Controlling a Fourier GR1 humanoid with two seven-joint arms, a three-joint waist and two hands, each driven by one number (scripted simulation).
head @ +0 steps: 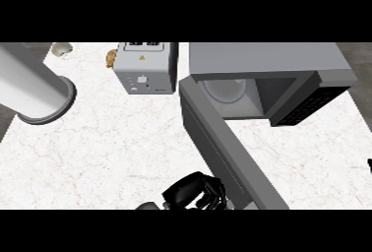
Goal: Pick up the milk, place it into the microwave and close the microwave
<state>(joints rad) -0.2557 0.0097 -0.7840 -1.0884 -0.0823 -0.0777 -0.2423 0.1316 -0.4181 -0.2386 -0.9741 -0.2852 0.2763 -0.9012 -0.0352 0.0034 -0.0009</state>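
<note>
At the counter's near edge: the left hand (193, 193) sat low in the head view, just beside the near end of the microwave door (222, 147).
Which hand: judged the left from the grey wrist showing at its left side; this was a reading, not a certainty.
Fingers: curled inward and bunched together, with nothing visible between them.
Right hand (369, 165): only a black sliver at the view's right edge, too little to read.
Milk: not to be made out anywhere on the counter (109, 147). Whether it was hidden by the hand or lay out of view could not be told.
Microwave (269, 74): at the upper right, with its door swung partly open toward the robot.
Cavity: showed only the pale round turntable (227, 91), with no carton seen on it.
Nearby: a toaster (147, 69) stood just left of the microwave, and a pale grey cylinder (33, 88) crossed the upper left.
Stage, as judged: the door was still to be closed, and the milk's placement was unconfirmed.
Risk one: closing the door then might shut an empty oven, because the carton was not seen inside.
Risk two: a push at the door's near end with bunched fingers might slide along the panel instead of swinging it.
Risk three: a wide sweep toward the hinge could strike the toaster, which stood close.
</note>
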